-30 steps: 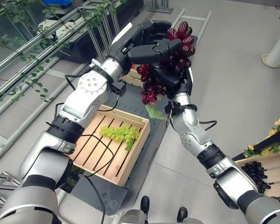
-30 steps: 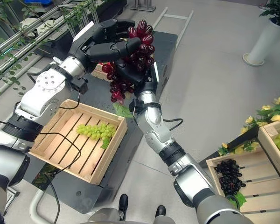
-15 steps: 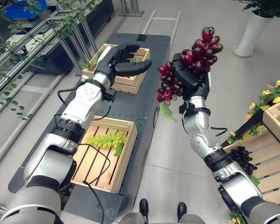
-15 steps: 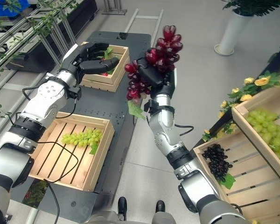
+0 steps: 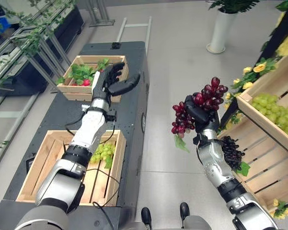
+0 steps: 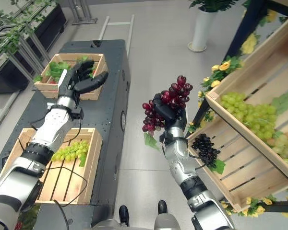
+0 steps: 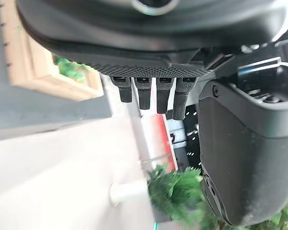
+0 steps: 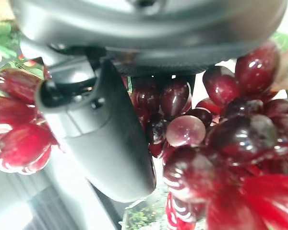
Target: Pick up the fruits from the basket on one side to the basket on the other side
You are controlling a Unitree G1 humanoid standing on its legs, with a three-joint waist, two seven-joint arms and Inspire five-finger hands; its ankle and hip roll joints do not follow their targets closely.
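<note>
A bunch of red grapes with a green leaf hangs in my right hand, whose fingers curl round it, raised over the floor between the dark cart and the right-hand crates. In the right wrist view the red grapes press against the thumb. My left hand is open, fingers spread, above the far crate on the cart. A bunch of green grapes lies in the near wooden crate. On the right, a lower crate holds black grapes; an upper crate holds green grapes.
The far crate on the cart holds green leaves and something red. A white planter stands at the back. Yellow flowers and leaves trim the right-hand rack. Metal rails with vines run along the left.
My right hand has carried the red grapes down and rightwards, toward the right-hand crates. The view has swung right. My left hand stays open near the far crate.
</note>
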